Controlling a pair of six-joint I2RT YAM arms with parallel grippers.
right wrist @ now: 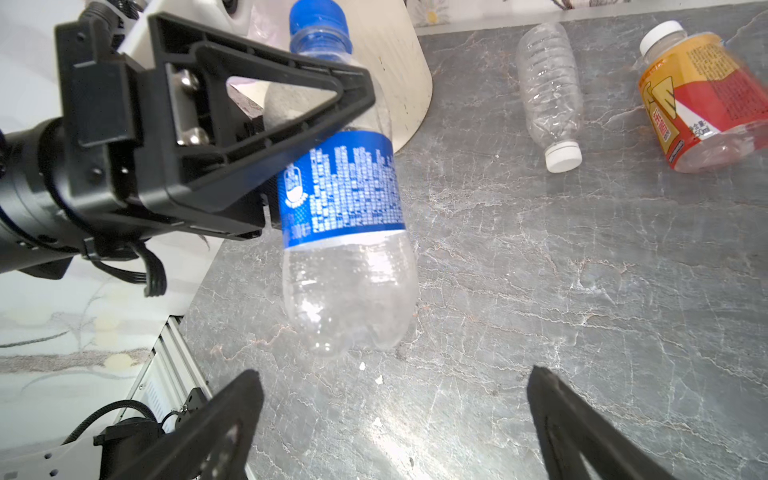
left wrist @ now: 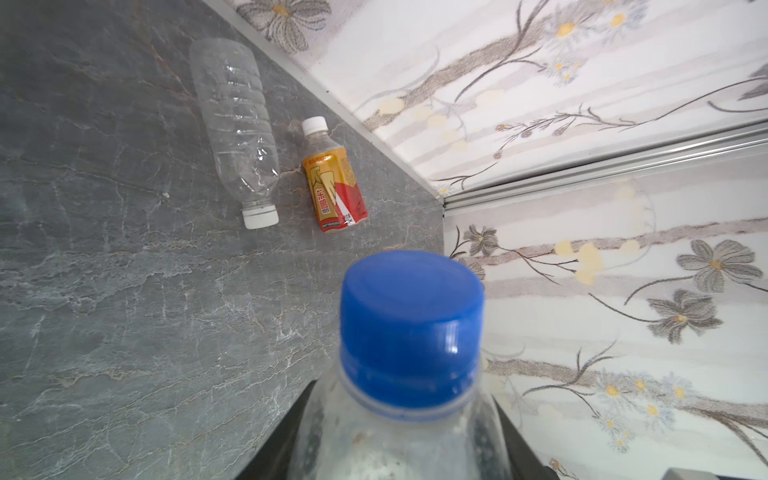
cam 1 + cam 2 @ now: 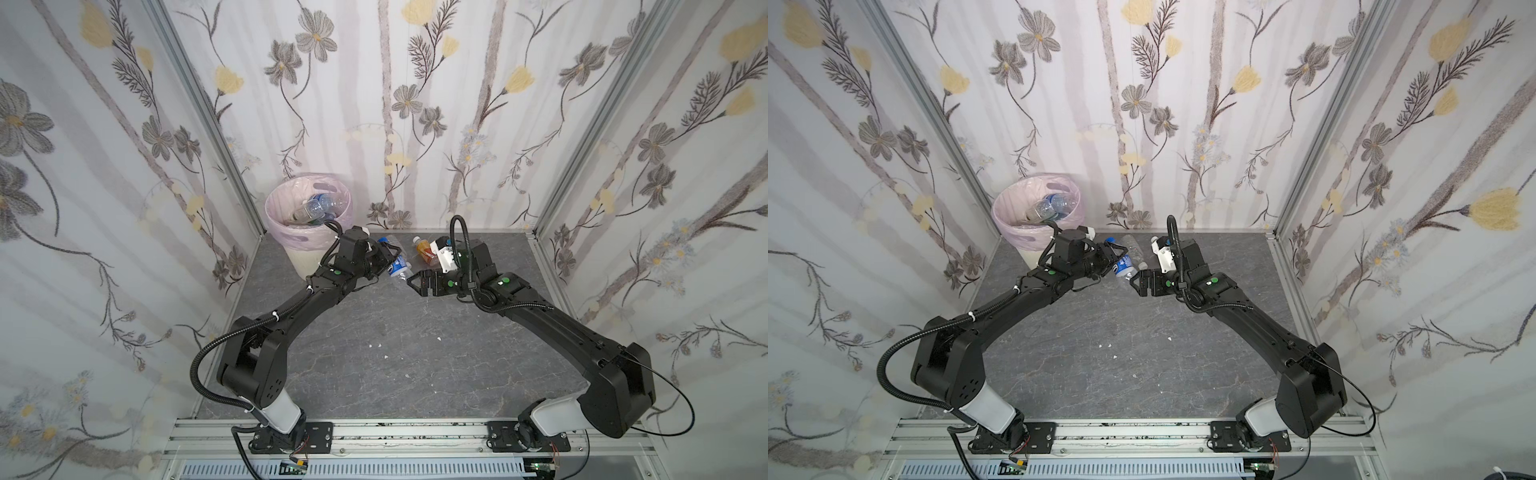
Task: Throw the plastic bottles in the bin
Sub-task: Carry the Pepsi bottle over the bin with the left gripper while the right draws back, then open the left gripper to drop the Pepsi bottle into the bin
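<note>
While the bin [image 3: 302,259] at the far left already holds a few discarded bottles [image 3: 318,205] in its pink liner, we judge the step in hand to be carrying one more across to it. Just right of the bin, our left gripper [image 3: 390,257] is closed across the shoulder of the blue-labelled bottle [image 1: 345,195], above the label, and the bottle seems to be lifted off the table [image 3: 415,365]. The next move calls for swinging it left and far until it clears the rim, then letting go. Its long axis runs near to far, blue cap [image 2: 411,324] toward the far wall and base toward the near right; how steeply it tilts we cannot tell. At that base our right gripper [image 1: 395,380] stands spread wide and holds nothing, and it would do well to back off before the swing. Further right and far, two bottles are not yet binned. They lie side by side on the table but point opposite ways: the clear bottle [image 1: 548,95] has its white cap toward us, and the orange-red bottle [image 1: 702,104] has its cap toward the far wall.
</note>
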